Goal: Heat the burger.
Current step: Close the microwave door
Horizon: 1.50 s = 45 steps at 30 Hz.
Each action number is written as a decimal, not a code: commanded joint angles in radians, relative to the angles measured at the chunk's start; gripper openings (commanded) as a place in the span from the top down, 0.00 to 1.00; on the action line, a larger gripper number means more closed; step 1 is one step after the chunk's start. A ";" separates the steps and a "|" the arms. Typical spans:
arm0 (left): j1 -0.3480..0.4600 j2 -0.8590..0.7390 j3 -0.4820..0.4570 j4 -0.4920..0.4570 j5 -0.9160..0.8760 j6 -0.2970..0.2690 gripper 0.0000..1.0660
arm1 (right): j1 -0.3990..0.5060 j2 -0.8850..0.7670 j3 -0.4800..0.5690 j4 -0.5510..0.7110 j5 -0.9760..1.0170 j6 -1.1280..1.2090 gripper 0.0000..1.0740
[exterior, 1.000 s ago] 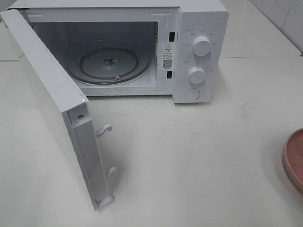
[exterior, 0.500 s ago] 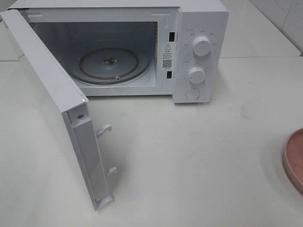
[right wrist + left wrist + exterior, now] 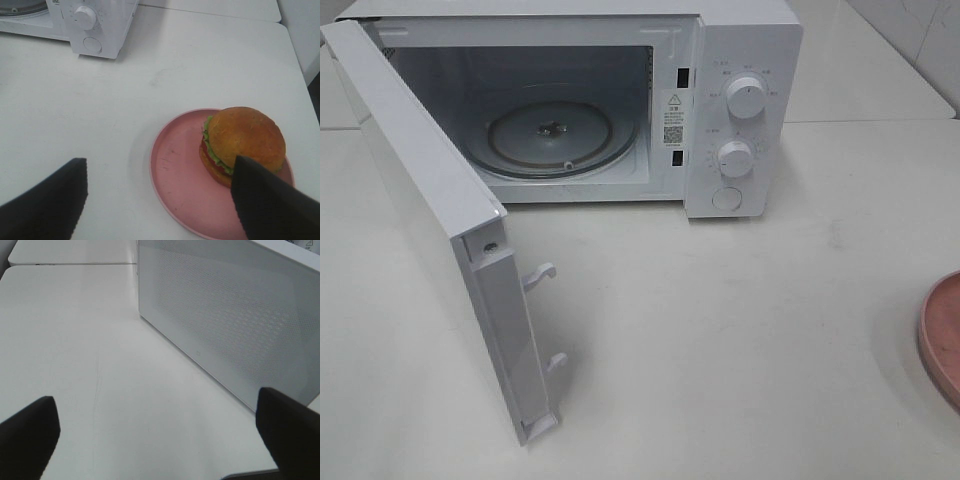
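Note:
The burger (image 3: 242, 142), with a golden-brown bun, green lettuce and red tomato, sits on the right part of a round pink plate (image 3: 182, 175) in the right wrist view. My right gripper (image 3: 157, 205) is open and empty above the plate, still well away from the burger. The white microwave (image 3: 740, 110) stands at the back with its door (image 3: 430, 190) swung wide open and its glass turntable (image 3: 550, 135) bare. My left gripper (image 3: 160, 440) is open and empty over the table, beside the door's outer face (image 3: 225, 315).
In the exterior view only the plate's edge (image 3: 942, 335) shows at the right border; the burger and both grippers are out of that view. The open door juts forward on the left. Two knobs (image 3: 747, 97) and a button are on the microwave's right panel.

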 commanded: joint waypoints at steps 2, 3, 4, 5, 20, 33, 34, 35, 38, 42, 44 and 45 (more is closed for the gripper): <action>0.002 -0.017 -0.001 -0.004 -0.009 -0.007 0.06 | -0.033 -0.076 0.059 0.052 -0.043 -0.027 0.29; 0.002 -0.017 -0.001 -0.004 -0.009 -0.007 0.06 | -0.033 -0.090 0.059 0.054 -0.043 -0.032 0.29; 0.002 -0.017 -0.001 -0.004 -0.009 -0.007 0.06 | -0.033 -0.121 0.059 0.052 -0.044 -0.034 0.29; 0.002 -0.017 -0.001 -0.004 -0.009 -0.007 0.06 | -0.033 -0.121 0.059 0.052 -0.044 -0.034 0.29; 0.002 -0.015 -0.001 -0.003 -0.009 -0.007 0.06 | -0.033 -0.122 0.060 0.052 -0.044 -0.032 0.30; 0.002 -0.015 -0.001 -0.003 -0.009 -0.007 0.06 | -0.033 -0.122 0.060 0.052 -0.044 -0.032 0.30; 0.002 -0.015 -0.001 -0.003 -0.009 -0.007 0.06 | -0.033 -0.122 0.060 0.052 -0.044 -0.032 0.30; 0.002 -0.015 -0.001 -0.003 -0.009 -0.007 0.06 | -0.033 -0.122 0.060 0.052 -0.044 -0.032 0.30; 0.002 -0.015 -0.001 -0.003 -0.009 -0.007 0.06 | -0.033 -0.122 0.060 0.052 -0.044 -0.032 0.30; 0.002 -0.015 -0.001 -0.003 -0.009 -0.007 0.06 | -0.033 -0.122 0.060 0.052 -0.044 -0.032 0.30; 0.002 -0.015 -0.001 -0.003 -0.009 -0.007 0.06 | -0.033 -0.122 0.060 0.052 -0.044 -0.032 0.30; 0.002 -0.015 -0.001 -0.003 -0.009 -0.007 0.06 | -0.033 -0.122 0.060 0.052 -0.044 -0.032 0.30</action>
